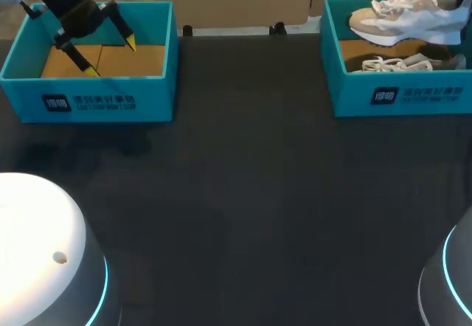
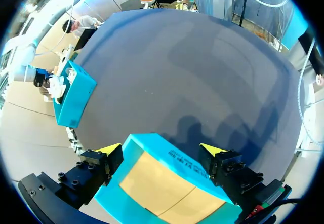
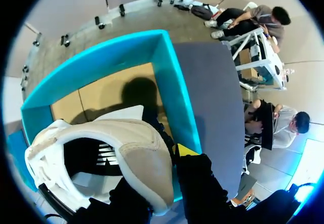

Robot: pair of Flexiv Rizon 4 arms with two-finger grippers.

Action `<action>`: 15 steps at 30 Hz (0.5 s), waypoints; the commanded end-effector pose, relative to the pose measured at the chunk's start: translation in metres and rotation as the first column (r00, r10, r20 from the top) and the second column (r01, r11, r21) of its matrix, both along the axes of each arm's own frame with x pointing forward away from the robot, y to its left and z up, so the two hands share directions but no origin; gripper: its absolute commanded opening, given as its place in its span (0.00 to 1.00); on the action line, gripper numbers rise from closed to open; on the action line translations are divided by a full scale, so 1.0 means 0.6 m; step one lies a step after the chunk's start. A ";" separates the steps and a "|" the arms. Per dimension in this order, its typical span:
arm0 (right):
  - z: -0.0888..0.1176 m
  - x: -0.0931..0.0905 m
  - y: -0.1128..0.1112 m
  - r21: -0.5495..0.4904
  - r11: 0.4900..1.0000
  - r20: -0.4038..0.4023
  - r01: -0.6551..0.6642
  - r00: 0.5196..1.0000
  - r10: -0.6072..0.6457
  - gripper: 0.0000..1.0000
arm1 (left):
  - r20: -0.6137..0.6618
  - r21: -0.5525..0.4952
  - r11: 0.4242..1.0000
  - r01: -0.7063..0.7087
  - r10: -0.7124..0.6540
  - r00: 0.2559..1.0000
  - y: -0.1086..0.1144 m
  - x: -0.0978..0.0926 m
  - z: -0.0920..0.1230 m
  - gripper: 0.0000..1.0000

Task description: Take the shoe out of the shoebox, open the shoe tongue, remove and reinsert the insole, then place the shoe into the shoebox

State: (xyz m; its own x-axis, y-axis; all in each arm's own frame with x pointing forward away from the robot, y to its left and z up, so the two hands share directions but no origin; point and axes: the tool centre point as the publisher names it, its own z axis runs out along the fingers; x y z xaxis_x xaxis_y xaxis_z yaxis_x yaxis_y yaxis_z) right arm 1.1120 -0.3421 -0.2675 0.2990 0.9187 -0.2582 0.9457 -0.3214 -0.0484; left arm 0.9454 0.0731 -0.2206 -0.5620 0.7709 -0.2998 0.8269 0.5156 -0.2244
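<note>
Our left gripper (image 2: 161, 149) is black and blocky, its fingers (image 2: 86, 176) studded with round screws and capped in bright yellow. Our two rounded bases (image 1: 37, 245), white and grey, each carry a thin blue light ring.

Overhead light falls evenly on my dark table (image 1: 251, 193), which soaks it up and looks dim. The white arm base (image 1: 37, 223) nearest my head camera glares bright. Soft shadows pool on the table in front of the left box (image 1: 96, 101). At my right wrist, the raised shoe (image 3: 126, 148) throws a dark shadow onto the cardboard floor of the right box (image 3: 172, 82).
</note>
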 end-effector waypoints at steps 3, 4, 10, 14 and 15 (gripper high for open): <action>-0.009 -0.012 -0.002 -0.061 0.997 0.184 -0.044 0.981 0.055 0.00 | 0.000 0.002 1.000 0.001 -0.001 1.000 0.000 0.001 0.000 1.00; -0.009 -0.010 0.000 -0.073 0.996 0.181 -0.047 0.982 0.060 0.00 | 0.000 0.002 1.000 0.001 -0.001 1.000 0.000 0.001 0.000 1.00; -0.009 0.001 0.010 -0.126 0.991 0.172 -0.045 0.983 0.067 0.00 | 0.000 0.002 1.000 0.001 -0.001 1.000 0.000 0.001 0.000 1.00; -0.014 0.004 0.013 -0.132 0.990 0.168 -0.047 0.983 0.069 0.00 | 0.000 0.002 1.000 0.001 -0.001 1.000 0.000 0.001 0.000 1.00; -0.016 0.005 0.013 -0.131 0.990 0.165 -0.051 0.984 0.072 0.00 | 0.000 0.002 1.000 0.001 -0.001 1.000 0.000 0.001 0.000 1.00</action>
State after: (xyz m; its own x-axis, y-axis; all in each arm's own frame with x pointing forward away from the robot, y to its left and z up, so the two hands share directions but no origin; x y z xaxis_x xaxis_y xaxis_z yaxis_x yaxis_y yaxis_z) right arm 1.1187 -0.3350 -0.2763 0.2942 0.8988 -0.3250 0.9556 -0.2817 0.0860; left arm 0.9454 0.0731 -0.2206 -0.5621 0.7708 -0.2997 0.8268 0.5157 -0.2245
